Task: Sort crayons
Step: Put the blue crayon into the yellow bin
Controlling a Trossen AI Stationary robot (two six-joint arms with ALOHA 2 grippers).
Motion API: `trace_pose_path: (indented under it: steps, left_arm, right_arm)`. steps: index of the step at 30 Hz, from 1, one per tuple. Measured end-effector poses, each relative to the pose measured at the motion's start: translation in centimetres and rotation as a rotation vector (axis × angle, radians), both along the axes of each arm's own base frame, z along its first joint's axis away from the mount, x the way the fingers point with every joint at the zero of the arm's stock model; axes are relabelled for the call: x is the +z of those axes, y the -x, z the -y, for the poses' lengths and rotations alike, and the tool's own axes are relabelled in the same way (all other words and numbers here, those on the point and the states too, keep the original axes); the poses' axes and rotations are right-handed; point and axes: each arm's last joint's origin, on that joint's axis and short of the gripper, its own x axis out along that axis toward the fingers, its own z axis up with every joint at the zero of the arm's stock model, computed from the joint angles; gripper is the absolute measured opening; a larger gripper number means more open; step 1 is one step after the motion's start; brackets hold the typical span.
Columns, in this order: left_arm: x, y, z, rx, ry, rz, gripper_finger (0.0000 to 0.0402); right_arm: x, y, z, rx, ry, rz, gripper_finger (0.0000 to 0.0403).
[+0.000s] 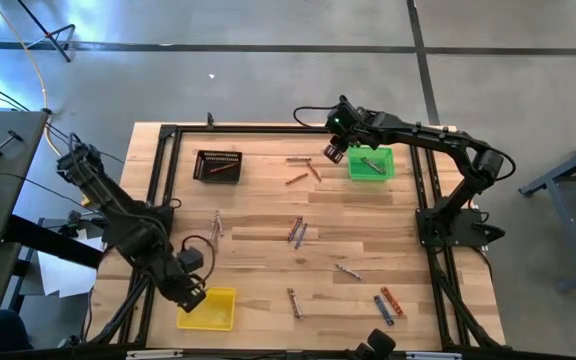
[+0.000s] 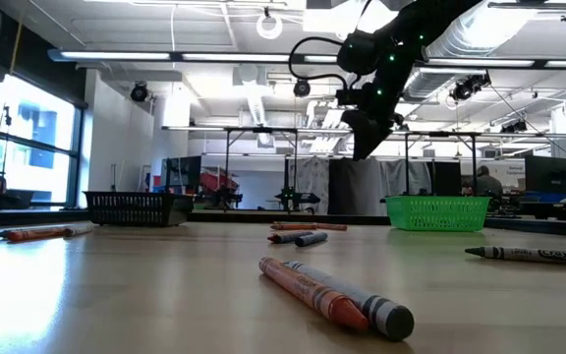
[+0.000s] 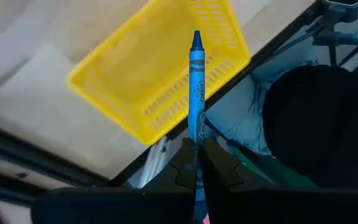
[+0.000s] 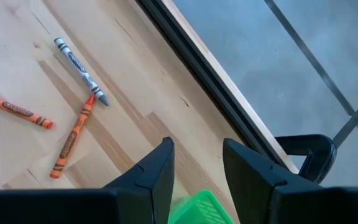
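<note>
Your left gripper (image 3: 197, 149), clamped on a blue crayon (image 3: 196, 87), hangs over the yellow basket (image 1: 211, 309) at lower left, seemingly for release, while your right gripper (image 1: 334, 152) waits open and empty beside the green basket (image 1: 372, 164) at upper right.

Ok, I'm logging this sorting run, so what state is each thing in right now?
Left gripper: shut on the blue crayon, above the yellow basket.
Right gripper: fingers open, empty, beside the green basket.
Yellow basket: looks empty.
Green basket: a crayon inside.
Black basket: a reddish crayon inside.
Loose crayons: lying flat on the table.
</note>
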Motion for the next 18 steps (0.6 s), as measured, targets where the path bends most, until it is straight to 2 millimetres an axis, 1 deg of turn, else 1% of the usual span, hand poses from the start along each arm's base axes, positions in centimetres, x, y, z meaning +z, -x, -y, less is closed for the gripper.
trace_pose_path:
  steps: [5,10,14,18]
  left_arm:
    - [-1.1,-1.3,1.3,-0.009,0.012,0.019,0.0]
    - [-3.4,-2.8,2.9,-0.056,-0.024,0.017,0.0]
    - [-5.2,-3.3,3.4,-0.071,-0.086,-0.04,0.0001]
    - [-6.2,-3.5,3.6,-0.071,-0.122,-0.075,0.0014]
  right_arm:
    - [0.0,0.0,0.0,-0.015,-0.005,0.01,0.013]
    - [0.0,0.0,0.0,-0.015,-0.005,0.01,0.013]
    - [0.0,0.0,0.0,-0.014,-0.004,0.009,0.013]
    - [0.0,0.0,0.0,-0.013,-0.005,0.008,0.013]
